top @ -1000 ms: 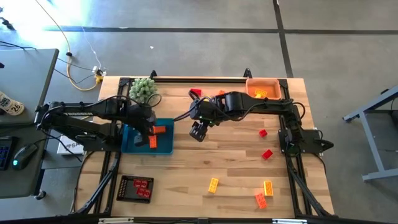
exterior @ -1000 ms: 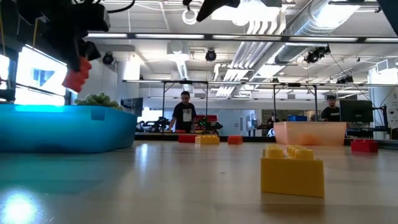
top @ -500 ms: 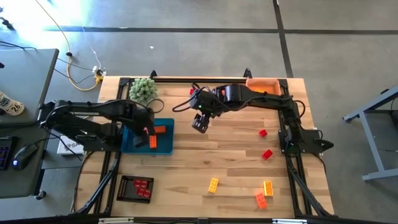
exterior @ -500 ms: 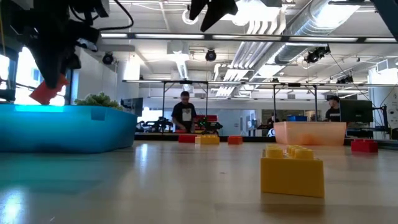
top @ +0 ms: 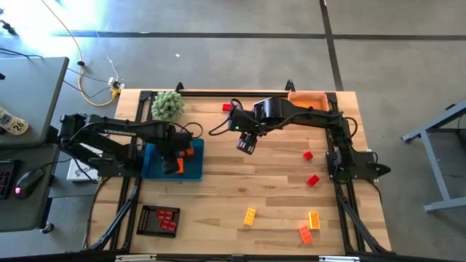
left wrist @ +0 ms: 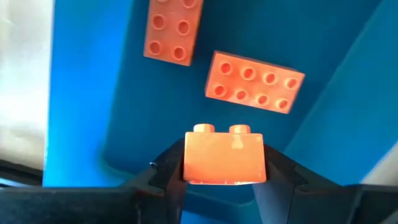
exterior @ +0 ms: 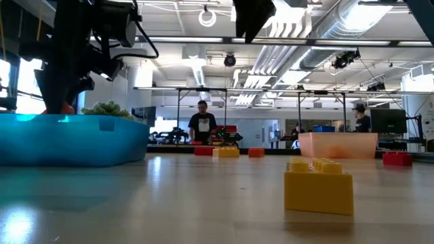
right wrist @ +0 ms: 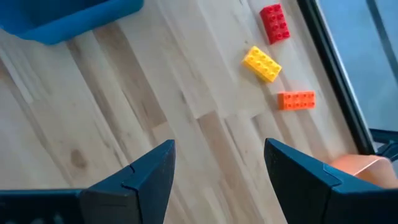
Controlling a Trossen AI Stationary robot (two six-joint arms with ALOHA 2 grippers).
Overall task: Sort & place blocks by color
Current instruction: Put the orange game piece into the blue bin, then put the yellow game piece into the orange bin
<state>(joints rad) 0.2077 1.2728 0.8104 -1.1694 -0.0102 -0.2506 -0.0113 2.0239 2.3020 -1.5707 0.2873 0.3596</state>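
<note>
i'm holding my left hand (left wrist: 224, 186) clenched on an orange brick (left wrist: 224, 157) over the blue tray (left wrist: 87, 93); right hand (right wrist: 217, 171) is hanging released above the tabletop (right wrist: 155, 118).

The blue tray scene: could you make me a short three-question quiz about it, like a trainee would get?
1. True or false: the left gripper is empty.
2. How many orange bricks lie loose in the blue tray?
3. The right gripper is: A) holding a yellow brick, B) open above the table, C) inside the tray.

Key: 1. False, it grips an orange brick. 2. Two. 3. B.
</note>
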